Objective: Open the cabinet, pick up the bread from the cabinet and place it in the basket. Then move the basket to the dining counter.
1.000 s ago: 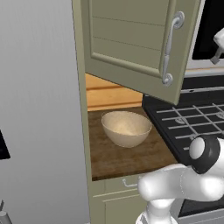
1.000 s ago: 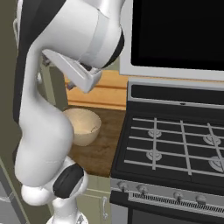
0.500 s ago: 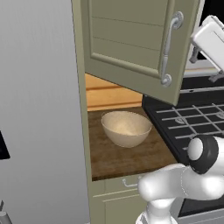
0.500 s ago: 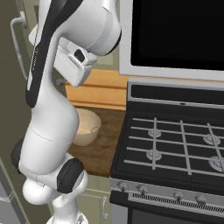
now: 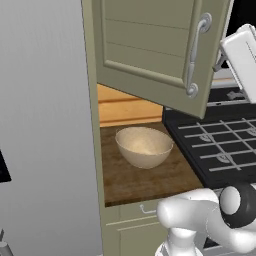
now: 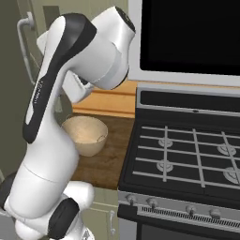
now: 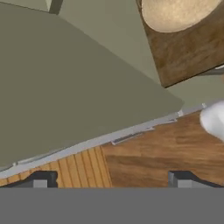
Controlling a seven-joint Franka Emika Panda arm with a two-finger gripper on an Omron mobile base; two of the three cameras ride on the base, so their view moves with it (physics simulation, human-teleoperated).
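The cabinet's (image 5: 150,45) sage-green door stands swung open, its curved silver handle (image 5: 196,55) on its outer face. Below it, the round beige basket (image 5: 144,146) sits empty on the short dark wood worktop (image 5: 145,182). The right base view shows the basket (image 6: 85,135) beside my arm. The hand view looks down past the open door (image 7: 74,87) onto the basket (image 7: 175,13). My gripper (image 7: 111,179) is open, its dark fingertips (image 7: 41,179) wide apart with nothing between them. The white hand end of my arm (image 5: 242,55) hangs just right of the door's handle. The bread and the dining counter are out of view.
A black gas stove (image 6: 187,159) adjoins the worktop on the right, with a dark microwave (image 6: 187,37) above it. A tall grey panel (image 5: 45,125) stands left of the cabinet. The low sage-green drawer unit (image 5: 130,220) lies under the worktop. Wooden floor (image 7: 153,162) shows below.
My arm has swung, and its hand end came further into the left base view beside the door's handle. The door and the basket have not moved. The gripper stays open.
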